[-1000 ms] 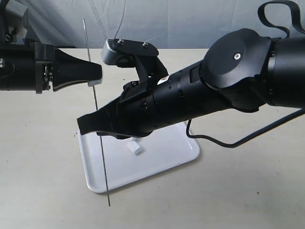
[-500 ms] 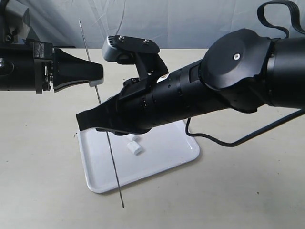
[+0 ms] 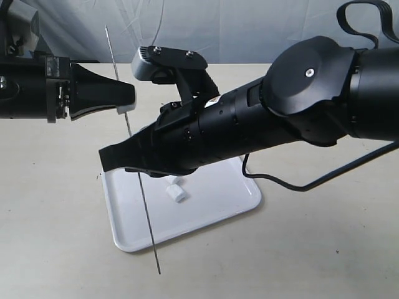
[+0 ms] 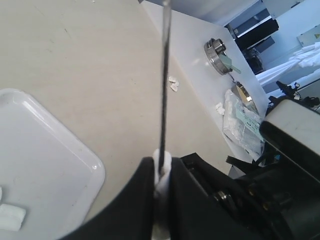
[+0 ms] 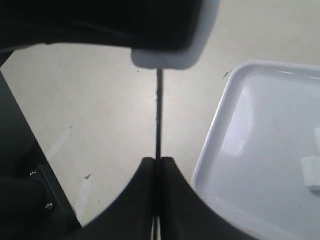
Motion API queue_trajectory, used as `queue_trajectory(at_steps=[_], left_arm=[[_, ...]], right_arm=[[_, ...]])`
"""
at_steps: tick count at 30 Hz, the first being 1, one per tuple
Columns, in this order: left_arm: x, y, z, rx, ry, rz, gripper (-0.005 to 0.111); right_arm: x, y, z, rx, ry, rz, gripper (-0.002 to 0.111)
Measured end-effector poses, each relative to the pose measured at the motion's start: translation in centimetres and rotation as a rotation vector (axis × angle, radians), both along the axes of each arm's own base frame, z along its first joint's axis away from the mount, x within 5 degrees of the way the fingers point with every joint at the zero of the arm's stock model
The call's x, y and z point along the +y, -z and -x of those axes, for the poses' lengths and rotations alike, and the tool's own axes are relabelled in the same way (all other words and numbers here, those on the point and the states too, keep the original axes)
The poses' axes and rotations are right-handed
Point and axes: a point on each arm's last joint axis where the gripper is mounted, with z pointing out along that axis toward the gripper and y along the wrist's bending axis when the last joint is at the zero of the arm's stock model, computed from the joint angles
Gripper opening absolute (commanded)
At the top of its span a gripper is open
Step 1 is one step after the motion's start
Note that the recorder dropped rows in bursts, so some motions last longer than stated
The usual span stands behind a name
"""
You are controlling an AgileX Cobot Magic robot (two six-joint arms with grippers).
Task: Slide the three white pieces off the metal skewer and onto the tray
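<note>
Jaws of left gripper (image 3: 128, 99) pinch a white piece (image 4: 162, 164) on the metal skewer (image 3: 148, 218); right gripper (image 5: 158, 167) jaws clamp the skewer lower down; two other white pieces (image 3: 177, 193) lie on tray (image 3: 237, 205).

Thin metal skewer (image 3: 147, 218) steeply tilted over white tray (image 3: 212, 200); two white pieces (image 3: 177, 194) on it, third piece (image 4: 162, 161) threaded.

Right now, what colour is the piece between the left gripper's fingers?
White; the piece shows best in the left wrist view.

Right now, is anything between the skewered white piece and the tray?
Yes. The right pincer is clamped on the metal skewer below the white piece that the left pincer pinches, above the tray.
</note>
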Motion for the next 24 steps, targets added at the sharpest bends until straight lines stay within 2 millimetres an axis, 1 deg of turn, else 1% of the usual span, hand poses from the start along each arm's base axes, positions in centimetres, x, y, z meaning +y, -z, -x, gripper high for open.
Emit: queue_trajectory(at_steps=[6, 19, 24], left_arm=[[0.05, 0.09, -0.08, -0.009, -0.007, -0.014, 0.000], [0.18, 0.18, -0.40, -0.028, -0.032, -0.033, 0.000], [0.06, -0.44, -0.69, -0.053, -0.027, -0.033, 0.000]], right_arm=[[-0.19, 0.45, 0.16, 0.006, -0.005, 0.016, -0.001], [-0.22, 0.50, 0.13, 0.000, -0.004, 0.018, -0.001], [-0.22, 0.35, 0.05, -0.008, 0.003, 0.013, -0.001]])
